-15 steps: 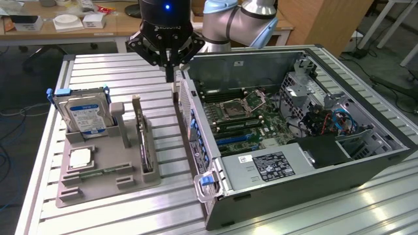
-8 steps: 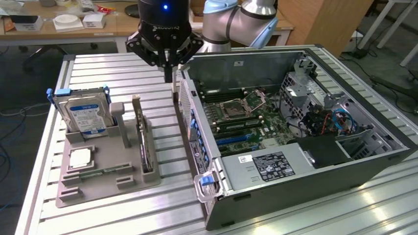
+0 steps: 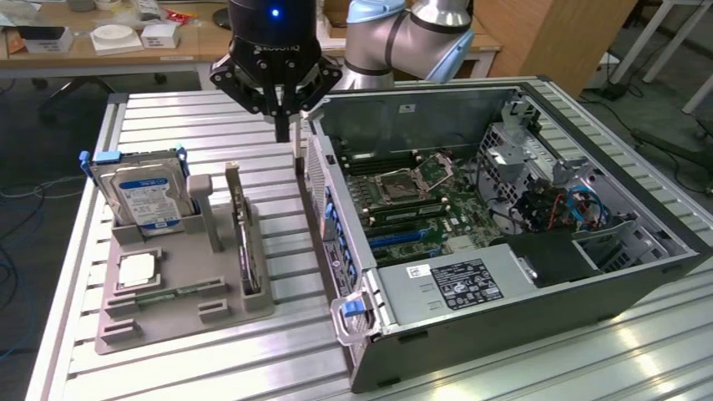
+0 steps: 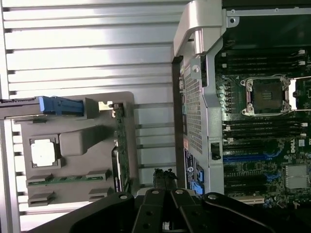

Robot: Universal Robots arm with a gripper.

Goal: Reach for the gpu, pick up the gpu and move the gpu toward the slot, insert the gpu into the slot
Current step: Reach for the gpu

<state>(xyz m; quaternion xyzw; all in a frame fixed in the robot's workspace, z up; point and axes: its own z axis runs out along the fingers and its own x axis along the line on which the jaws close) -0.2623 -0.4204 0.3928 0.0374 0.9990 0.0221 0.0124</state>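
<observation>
The gpu (image 3: 243, 242) stands on edge in its grey holder (image 3: 179, 313): likely light, stiff, fragile, best pinched by its top edge; the gripper (image 3: 283, 129) hangs nearby, closed on nothing

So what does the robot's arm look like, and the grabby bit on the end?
The arm is made of round silver-grey tubes with a pale blue cap. The tool is black and chunky, with a small blue light glowing near its top, faint lettering on its body and silver bolts on its links.
</observation>
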